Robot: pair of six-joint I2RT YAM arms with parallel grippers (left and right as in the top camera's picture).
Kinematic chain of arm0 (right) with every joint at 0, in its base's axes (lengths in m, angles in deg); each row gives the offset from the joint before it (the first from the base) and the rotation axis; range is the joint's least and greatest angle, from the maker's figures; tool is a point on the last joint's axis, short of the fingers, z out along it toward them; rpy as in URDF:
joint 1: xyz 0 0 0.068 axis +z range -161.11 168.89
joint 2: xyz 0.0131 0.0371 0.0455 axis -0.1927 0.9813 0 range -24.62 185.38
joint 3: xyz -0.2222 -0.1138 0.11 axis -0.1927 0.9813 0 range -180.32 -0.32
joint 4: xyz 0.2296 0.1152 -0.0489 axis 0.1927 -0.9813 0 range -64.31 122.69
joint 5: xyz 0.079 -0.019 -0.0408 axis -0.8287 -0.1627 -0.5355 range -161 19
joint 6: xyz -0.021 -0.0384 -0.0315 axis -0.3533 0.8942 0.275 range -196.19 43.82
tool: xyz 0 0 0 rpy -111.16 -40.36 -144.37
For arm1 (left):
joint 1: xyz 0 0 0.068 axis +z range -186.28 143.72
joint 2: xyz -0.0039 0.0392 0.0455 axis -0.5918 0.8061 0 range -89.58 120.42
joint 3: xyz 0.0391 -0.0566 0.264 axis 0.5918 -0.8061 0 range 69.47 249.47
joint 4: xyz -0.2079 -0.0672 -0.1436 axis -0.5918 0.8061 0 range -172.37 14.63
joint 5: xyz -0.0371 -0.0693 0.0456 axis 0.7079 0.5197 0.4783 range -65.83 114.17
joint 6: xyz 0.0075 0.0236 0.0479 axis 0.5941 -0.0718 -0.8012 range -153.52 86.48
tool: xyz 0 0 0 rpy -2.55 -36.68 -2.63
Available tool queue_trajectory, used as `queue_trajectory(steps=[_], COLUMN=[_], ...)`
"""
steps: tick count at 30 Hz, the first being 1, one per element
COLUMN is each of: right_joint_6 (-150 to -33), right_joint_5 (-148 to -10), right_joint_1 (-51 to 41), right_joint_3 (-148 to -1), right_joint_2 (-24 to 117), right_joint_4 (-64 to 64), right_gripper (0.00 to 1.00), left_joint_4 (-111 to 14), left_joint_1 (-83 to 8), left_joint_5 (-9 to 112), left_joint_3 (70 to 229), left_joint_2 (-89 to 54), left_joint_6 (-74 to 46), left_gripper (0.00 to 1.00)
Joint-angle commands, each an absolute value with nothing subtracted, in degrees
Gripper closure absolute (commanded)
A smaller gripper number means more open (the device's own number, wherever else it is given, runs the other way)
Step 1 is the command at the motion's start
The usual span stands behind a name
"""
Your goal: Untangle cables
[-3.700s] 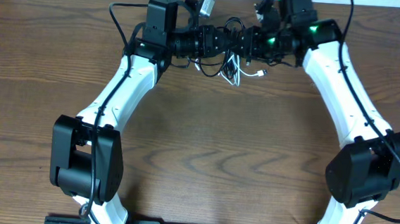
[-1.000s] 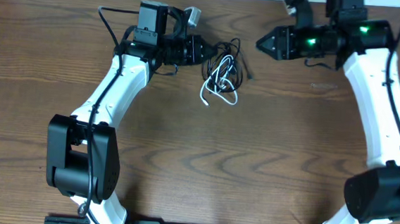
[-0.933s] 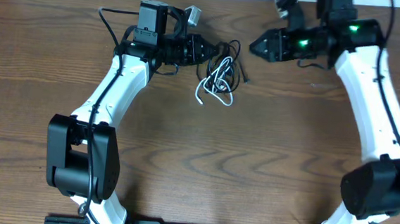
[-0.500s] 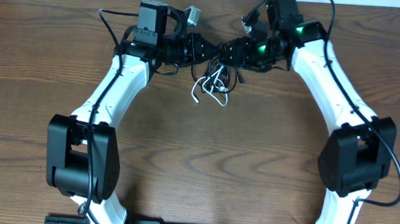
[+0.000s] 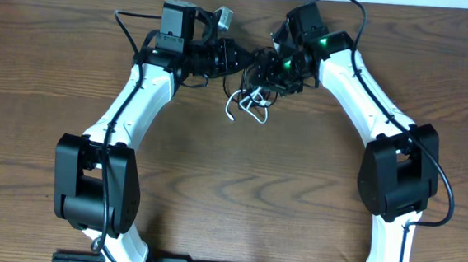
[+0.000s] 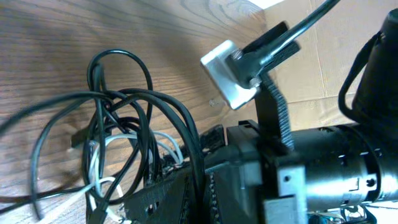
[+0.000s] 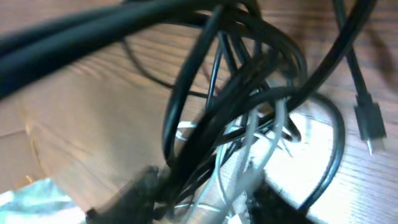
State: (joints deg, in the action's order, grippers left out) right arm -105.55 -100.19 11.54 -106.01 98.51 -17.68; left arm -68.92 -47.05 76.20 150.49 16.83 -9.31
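1. White cable point(image 7: 267, 146) loop hangs above the desk point(image 5: 238, 189), nearest you.
2. Cables point(image 5: 251, 95) look light, limp, prob. slick: expect slip + snags. Pinch one strand close to the knot, not the plugs.
3. Knot sits betw. grippers, far side. Left gripper point(image 5: 243, 63) clamped shut on cables; right gripper point(image 5: 265, 67) straddles the tangle, can't tell if it grips.

The black cable point(image 6: 119, 52) was plain black; the white cable point(image 5: 232, 109) plain white; the table point(image 5: 238, 189) was brown with darker wavy grain; the left arm point(image 5: 130, 103) and right arm point(image 5: 361, 82) were white with black joints; a light point(image 5: 286, 64) glowed green.
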Motion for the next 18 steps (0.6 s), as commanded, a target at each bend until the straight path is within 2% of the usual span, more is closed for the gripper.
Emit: queue_trajectory(steps=[1, 2, 8, 12, 18], right_joint_6=[-103.4, -101.7, -88.6, -77.5, -74.1], right_joint_5=[-96.2, -96.6, -108.4, -130.1, -153.3], right_joint_1=[11.7, 11.4, 8.6, 3.7, -1.3], right_joint_3=[-106.3, -106.3, -106.3, -106.3, -106.3], right_joint_2=[99.0, 98.9, 96.0, 91.3, 90.0], right_joint_4=[-18.3, -18.2, -18.0, -19.3, -18.7], right_gripper=[0.96, 0.99, 0.99, 0.99, 0.99], left_joint_4=[-69.2, -68.5, -57.8, -50.8, -49.2], left_joint_1=[-47.0, -47.0, -47.0, -47.0, -47.0], left_joint_5=[75.9, 74.3, 52.7, 38.4, 37.0], left_joint_3=[151.0, 151.0, 151.0, 151.0, 151.0], left_joint_2=[17.0, 17.0, 17.1, 17.1, 17.1], left_joint_6=[-9.2, -9.2, -9.2, -9.3, -9.9], left_gripper=[0.93, 0.93, 0.93, 0.93, 0.92])
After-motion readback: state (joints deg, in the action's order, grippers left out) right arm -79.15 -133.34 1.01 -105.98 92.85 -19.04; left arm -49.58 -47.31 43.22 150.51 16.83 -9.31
